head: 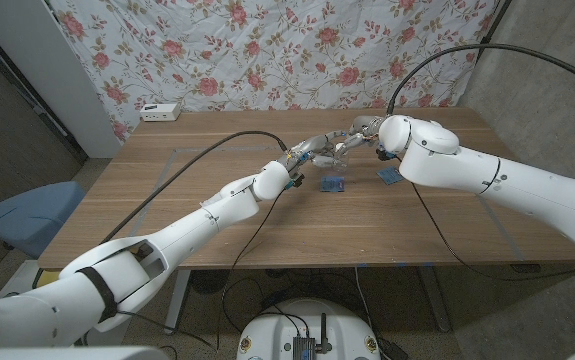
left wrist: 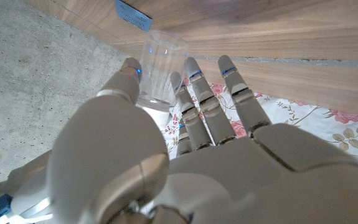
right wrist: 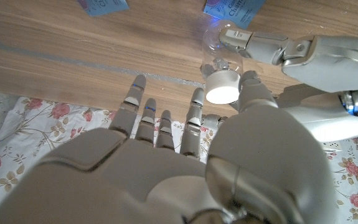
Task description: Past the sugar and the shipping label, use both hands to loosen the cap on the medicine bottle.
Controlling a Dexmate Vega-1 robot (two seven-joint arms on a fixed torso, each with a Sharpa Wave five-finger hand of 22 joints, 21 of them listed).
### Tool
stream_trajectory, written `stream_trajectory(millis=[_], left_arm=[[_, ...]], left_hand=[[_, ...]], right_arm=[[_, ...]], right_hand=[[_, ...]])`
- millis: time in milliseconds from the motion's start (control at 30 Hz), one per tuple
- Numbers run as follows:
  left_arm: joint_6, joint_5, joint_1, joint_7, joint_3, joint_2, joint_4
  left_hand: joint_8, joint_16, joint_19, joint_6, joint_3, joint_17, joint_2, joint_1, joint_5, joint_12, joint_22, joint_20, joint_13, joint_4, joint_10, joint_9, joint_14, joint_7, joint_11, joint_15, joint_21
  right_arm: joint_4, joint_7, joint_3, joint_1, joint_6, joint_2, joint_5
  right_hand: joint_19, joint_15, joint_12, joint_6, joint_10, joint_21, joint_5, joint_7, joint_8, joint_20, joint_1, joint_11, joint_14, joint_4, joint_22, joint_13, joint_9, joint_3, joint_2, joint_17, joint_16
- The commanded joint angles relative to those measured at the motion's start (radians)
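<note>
Worktop [head: 217,230]: wood; we see both arms meeting above its far middle, past two blue packets [head: 333,183] lying flat on it.
Left hand [left wrist: 160,155]: we see it grasping the medicine bottle [left wrist: 160,68] by the body, thumb on one side and fingers on the other, the bottle raised off the worktop.
Right hand [right wrist: 185,155]: we see its thumb against the cap [right wrist: 222,88], its other fingers spread apart beside it; we judge it not yet pinched on the cap, though the far side of the cap is hidden from us.
Bottle handling: clear, thin-walled plastic, so we judge it light, fairly stiff and slick; hold the body firmly but without crushing, and twist at the small white cap.
Bottle contents: we see nothing through the clear wall, so it looks empty to us.
</note>
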Motion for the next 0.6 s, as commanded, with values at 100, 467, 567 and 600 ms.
stream_trajectory(millis=[100, 467, 567, 600], left_arm=[[-0.006, -0.002, -0.004, -0.001, 0.000, -0.003, 0.008], [-0.004, -0.003, 0.000, -0.001, 0.000, -0.002, 0.004], [-0.002, -0.003, 0.002, 0.000, 0.000, -0.001, 0.002], [-0.002, -0.003, 0.002, 0.000, 0.000, -0.001, 0.001]], left_hand=[[0.004, 0.006, -0.004, 0.007, 0.007, 0.001, 0.011, 0.000, 0.008, 0.003, 0.002, 0.000, 0.006, -0.001, 0.025, 0.002, 0.000, -0.001, -0.020, -0.045, 0.001], [0.005, 0.005, -0.004, 0.008, 0.007, 0.001, 0.010, -0.001, 0.008, 0.004, 0.002, -0.001, 0.006, 0.000, 0.028, 0.002, 0.001, -0.002, -0.020, -0.043, 0.001], [0.004, 0.005, -0.004, 0.008, 0.007, 0.001, 0.010, -0.002, 0.008, 0.005, 0.002, -0.001, 0.006, 0.000, 0.029, 0.002, 0.001, -0.001, -0.020, -0.042, 0.002], [0.004, 0.006, -0.003, 0.008, 0.007, 0.001, 0.010, -0.002, 0.008, 0.005, 0.002, -0.001, 0.006, 0.000, 0.029, 0.002, 0.001, -0.001, -0.020, -0.042, 0.002]], right_arm=[[0.006, -0.011, -0.002, -0.005, -0.006, 0.011, -0.018], [0.004, -0.034, 0.005, -0.021, -0.005, 0.016, -0.026], [0.002, -0.039, 0.007, -0.025, -0.004, 0.016, -0.028], [0.001, -0.042, 0.008, -0.027, -0.006, 0.016, -0.029]], right_hand=[[0.020, -0.007, 0.006, 0.035, 0.018, 0.006, 0.003, -0.009, 0.023, 0.001, 0.021, -0.005, 0.020, -0.013, 0.001, 0.003, 0.009, 0.014, 0.009, 0.003, 0.014], [0.041, -0.011, 0.007, 0.068, 0.035, 0.011, 0.003, -0.024, 0.049, -0.001, 0.045, -0.011, 0.040, -0.027, 0.001, 0.002, 0.020, 0.031, 0.015, 0.004, 0.020], [0.046, -0.014, 0.007, 0.076, 0.041, 0.011, 0.003, -0.027, 0.056, -0.001, 0.050, -0.012, 0.044, -0.030, 0.000, 0.001, 0.023, 0.036, 0.017, 0.005, 0.021], [0.048, -0.015, 0.007, 0.080, 0.042, 0.012, 0.003, -0.032, 0.059, -0.001, 0.053, -0.014, 0.044, -0.031, 0.000, 0.001, 0.024, 0.038, 0.018, 0.005, 0.021]])
